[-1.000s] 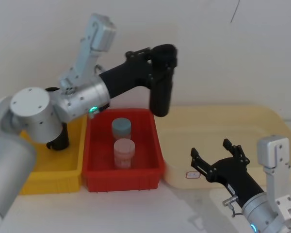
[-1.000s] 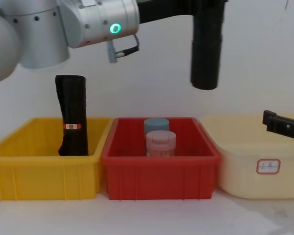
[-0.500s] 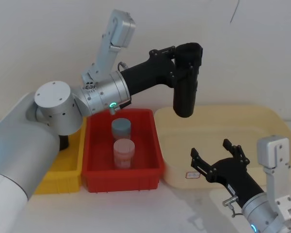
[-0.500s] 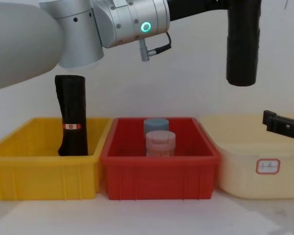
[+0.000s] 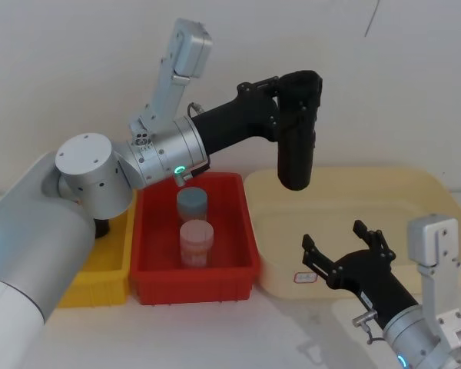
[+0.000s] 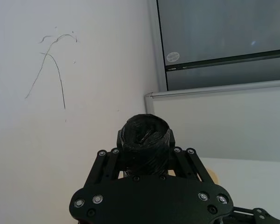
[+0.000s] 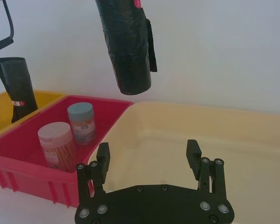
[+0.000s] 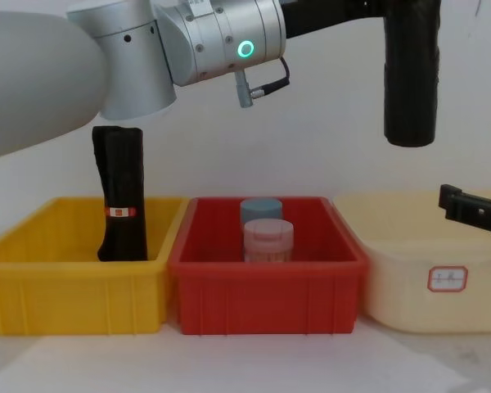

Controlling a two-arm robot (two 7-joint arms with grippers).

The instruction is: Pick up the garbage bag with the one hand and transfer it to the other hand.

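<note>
The garbage bag [image 5: 296, 150], a black roll with a small pink-red label, hangs upright in the air with my left gripper [image 5: 295, 98] shut on its upper part. It is over the near-left part of the cream tray [image 5: 415, 192], high above it. The chest view has the garbage bag [image 8: 410, 82] at the upper right. In the left wrist view the roll's top end [image 6: 143, 136] sits between the jaws. My right gripper [image 5: 345, 241] stands open and empty, low over the tray's front edge, below and right of the bag. From the right wrist, the garbage bag [image 7: 127, 46] hangs above and ahead of the open right gripper [image 7: 148, 156].
A yellow bin [image 8: 33, 270] on the left holds a second black roll with a red-orange band [image 8: 120, 192]. The red bin [image 8: 270, 291] in the middle holds a blue-lidded jar [image 5: 192, 204] and a pink-lidded jar [image 5: 196, 241]. A white wall stands close behind.
My left arm carried the bag rightward, from above the red bin to above the cream tray's left side, then nearly stopped. The right arm has not moved.
</note>
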